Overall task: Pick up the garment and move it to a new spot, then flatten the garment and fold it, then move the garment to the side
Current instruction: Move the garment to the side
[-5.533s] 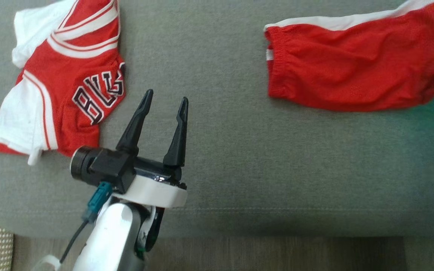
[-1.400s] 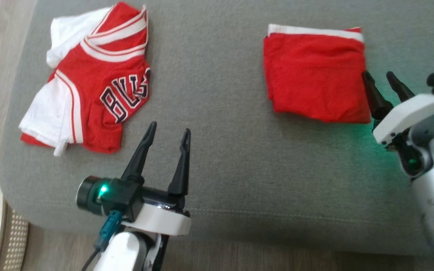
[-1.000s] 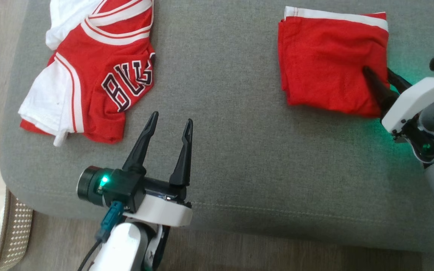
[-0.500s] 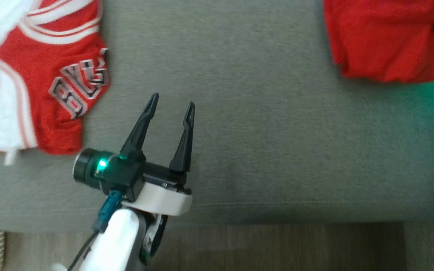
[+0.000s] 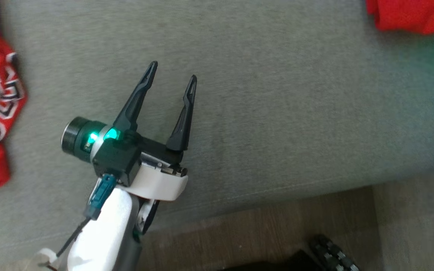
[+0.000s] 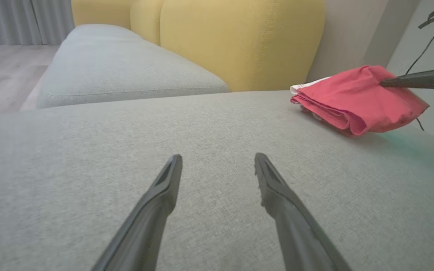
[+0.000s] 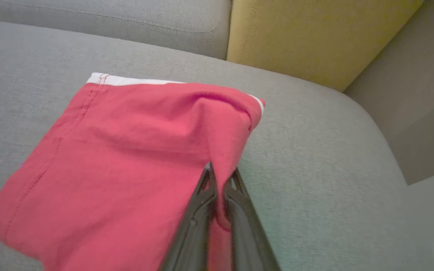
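On the grey sofa seat, the red garment lies folded at the far right, so only the move aside looks left. The right tool is clamped on its right edge, which it gripped a second ago; the head camera has since swung. The left tool hangs spread, empty.

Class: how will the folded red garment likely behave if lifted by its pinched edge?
Probably floppy: the garment tents and creases where the right gripper pinches it. Likely light, being thin cloth. Lifted by that edge, its stacked layers may fall open.
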Controlling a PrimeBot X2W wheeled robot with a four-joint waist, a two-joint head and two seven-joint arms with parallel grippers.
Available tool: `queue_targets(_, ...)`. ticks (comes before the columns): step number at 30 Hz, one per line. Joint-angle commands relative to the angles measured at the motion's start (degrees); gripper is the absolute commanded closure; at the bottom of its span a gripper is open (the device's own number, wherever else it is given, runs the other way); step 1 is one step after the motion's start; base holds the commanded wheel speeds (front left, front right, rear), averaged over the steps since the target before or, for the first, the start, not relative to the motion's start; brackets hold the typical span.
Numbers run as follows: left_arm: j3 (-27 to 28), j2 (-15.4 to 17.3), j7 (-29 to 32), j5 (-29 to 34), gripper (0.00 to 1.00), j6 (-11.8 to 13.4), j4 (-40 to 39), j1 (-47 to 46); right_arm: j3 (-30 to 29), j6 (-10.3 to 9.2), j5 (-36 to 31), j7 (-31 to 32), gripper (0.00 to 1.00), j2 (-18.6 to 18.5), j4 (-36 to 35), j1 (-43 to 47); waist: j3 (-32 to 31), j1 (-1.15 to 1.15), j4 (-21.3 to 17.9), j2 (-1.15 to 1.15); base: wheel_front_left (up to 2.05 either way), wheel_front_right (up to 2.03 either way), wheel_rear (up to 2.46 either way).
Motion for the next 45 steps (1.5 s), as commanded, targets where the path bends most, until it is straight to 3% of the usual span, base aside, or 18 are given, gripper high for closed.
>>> queue_targets(1,1.16,0.71,-0.29,0.61,0.0,-0.27,-2.17,-0.55,-1.56,-0.02,-1.18,-0.58,1.0,-2.14,-1.72,-0.15,1.58,-0.01,-1.99,0.0,0.0,0.0,0.0)
queue_targets(5,1.0,1.07,-0.29,0.91,0.0,-0.38,-2.34,-0.89,-3.06,-0.02,-5.29,-0.05,1.0,-1.3,-2.37,-0.07,2.11,-0.01,-3.01,0.0,0.0,0.0,0.0)
queue_targets(6,0.96,1.12,-0.29,0.94,0.0,-0.38,-2.37,-0.96,-3.51,-0.02,-6.87,-0.02,0.9,-1.22,-2.43,0.04,2.2,-0.01,-3.12,0.0,0.0,0.0,0.0)
queue_targets(7,0.9,1.16,-0.29,0.94,0.0,-0.4,-2.4,-1.05,-4.2,-0.02,-8.23,0.02,0.58,-0.95,-2.36,0.19,2.27,-0.01,-3.15,0.0,0.0,0.0,0.0)
queue_targets(8,0.83,1.18,-0.29,0.92,0.0,-0.45,-2.42,-1.14,-5.7,-0.02,-9.4,-0.42,0.0,-0.32,-2.09,0.23,2.3,-0.01,-3.13,0.0,0.0,0.0,0.0)
queue_targets(14,0.59,1.13,-0.29,0.61,0.0,-0.47,-2.06,-1.04,-13.08,-0.02,-22.57,-5.84,0.0,2.78,-2.55,0.68,0.78,-0.01,-1.97,0.0,0.0,0.0,0.0)
queue_targets(19,0.64,0.8,-0.29,0.0,0.0,0.33,-1.48,0.24,-17.59,-0.02,-33.56,-12.36,0.0,12.52,-6.64,3.71,-3.49,-0.01,0.38,0.0,0.0,0.0,0.0)
queue_targets(24,1.13,0.2,-0.29,-1.71,0.0,1.36,-0.74,2.41,-14.71,-0.02,-32.26,-17.88,0.0,23.05,-8.34,9.41,-9.17,-0.01,3.8,0.0,0.0,0.0,0.0)
queue_targets(29,3.27,-0.39,-0.29,-5.77,0.0,2.38,0.32,5.08,-11.67,-0.02,-30.45,-21.21,0.0,28.86,-7.35,14.93,-14.7,-0.01,7.87,0.0,0.0,0.0,0.0)
queue_targets(32,6.33,-0.58,-0.29,-7.92,0.0,3.23,0.57,6.76,-11.81,-0.02,-29.49,-21.4,0.0,33.11,-12.34,21.09,-18.26,-0.01,10.47,0.0,0.0,0.0,0.0)
queue_targets(38,8.75,-0.65,-0.29,-8.04,0.0,2.21,-0.33,10.94,-14.51,-0.02,-29.92,-21.42,0.0,37.19,-18.7,33.33,-24.67,-0.01,12.36,0.0,0.0,0.0,0.0)
queue_targets(45,11.03,-0.66,-0.29,-5.76,0.0,2.29,-3.57,16.96,-15.24,-0.02,-29.03,-21.42,0.0,38.22,-21.34,42.82,-29.91,-0.01,11.96,0.0,0.0,0.0,0.0)
